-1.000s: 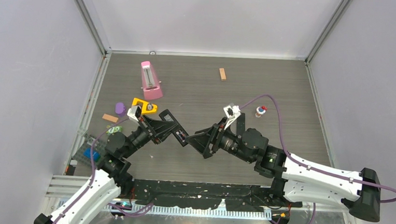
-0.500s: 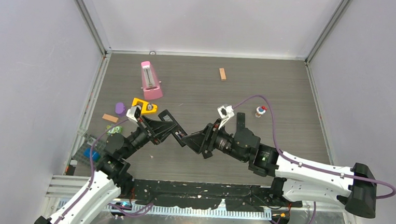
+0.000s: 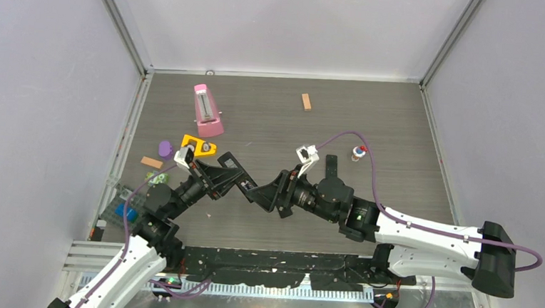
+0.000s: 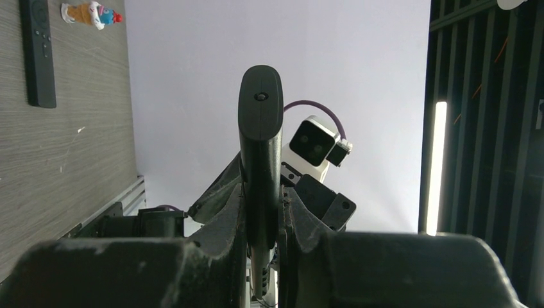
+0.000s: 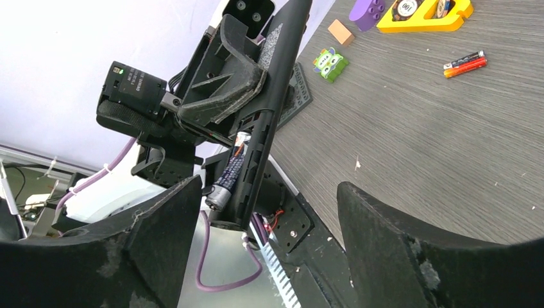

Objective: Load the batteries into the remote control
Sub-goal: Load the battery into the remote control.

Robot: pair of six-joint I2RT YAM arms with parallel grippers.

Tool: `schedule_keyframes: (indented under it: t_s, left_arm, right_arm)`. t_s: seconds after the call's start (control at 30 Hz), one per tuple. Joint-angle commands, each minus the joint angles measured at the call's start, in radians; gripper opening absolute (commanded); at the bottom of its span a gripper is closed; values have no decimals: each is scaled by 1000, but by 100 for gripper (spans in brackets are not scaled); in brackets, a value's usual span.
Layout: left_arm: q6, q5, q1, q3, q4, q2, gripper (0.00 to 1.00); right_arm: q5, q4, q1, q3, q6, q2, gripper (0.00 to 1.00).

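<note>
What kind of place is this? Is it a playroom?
More likely a robot test booth: a left arm and right arm are bolted to a grey table, boxed in by plain walls on metal framing.

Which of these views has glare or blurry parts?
Left wrist: a light strip glares at the right, and the left fingers look soft. Right wrist: the right fingers blur, the remote is sharp. Top view: evenly lit, no glare.

Top external view: fixed high at the near edge, looking down over the whole desk [image 3: 272,111]. Left wrist view: close, sighting along the raised remote control [image 4: 260,160] at the right wrist camera [image 4: 311,144]. Right wrist view: close, facing back at that remote control; both show desk.
</note>
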Motion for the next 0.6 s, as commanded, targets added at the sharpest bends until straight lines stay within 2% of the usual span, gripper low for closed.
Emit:
schedule_keyframes:
  t_s: [0.0,0.2,0.43,0.57]
  left_arm:
    - [-9,-7,2,-1,43,-8,0]
    - [-7,-7,2,-5,41,-10,0]
    - [-7,-9,2,-4,35,-19,0]
    - [-10,-11,2,-3,32,-26,0]
  right_arm:
    - [-5,65,0,25,15,-45,84]
    - [4,64,-1,5,37,-79,84]
    - [3,45,0,9,45,-60,74]
    - [1,60,-2,-7,56,-50,72]
